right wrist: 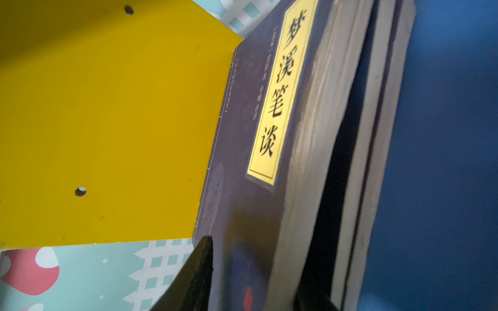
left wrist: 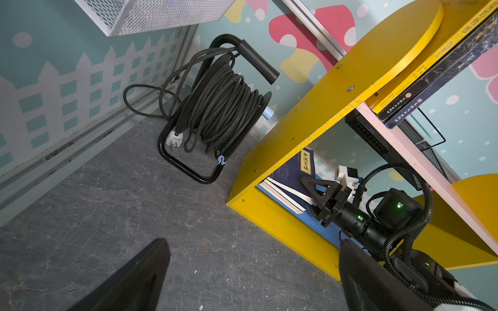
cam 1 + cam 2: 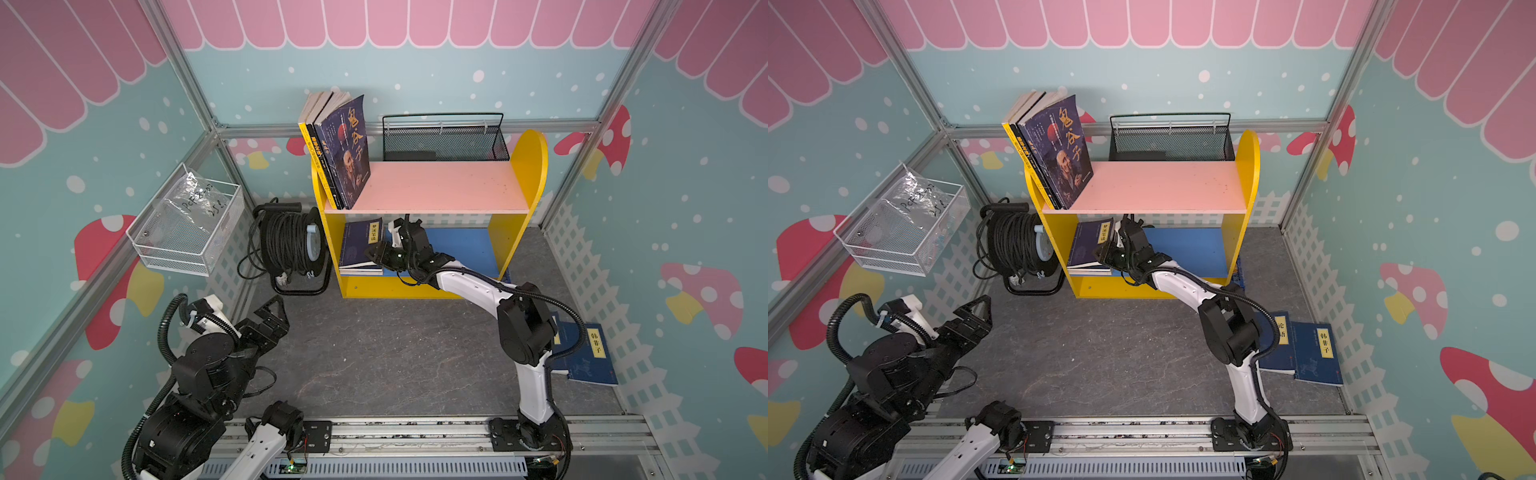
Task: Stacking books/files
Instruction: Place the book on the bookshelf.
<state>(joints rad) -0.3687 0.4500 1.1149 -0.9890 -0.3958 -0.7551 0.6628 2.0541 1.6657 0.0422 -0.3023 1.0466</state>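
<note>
Blue lower shelf (image 3: pixel 457 249) bears navy books (image 3: pixel 359 247); right claw (image 3: pixel 376 254) straddles topmost.

You get soft, even overhead light and bowed edges in both top views; your right wrist view runs dim, fingertip (image 1: pixel 199 269) and navy book (image 1: pixel 237 121) smeared close-up.

The right arm (image 3: pixel 469 282) and left arm (image 3: pixel 203 374) share one build: glossy white link shells between bulky matte-black joint housings. Black ribbed conduit (image 2: pixel 428 199) loops loosely alongside each, with thinner black wires at the joints. The fingers (image 2: pixel 318 180) are black hollow triangular frames with small screws. Green lights (image 2: pixel 359 217) glow on the right arm's black wrist.
</note>
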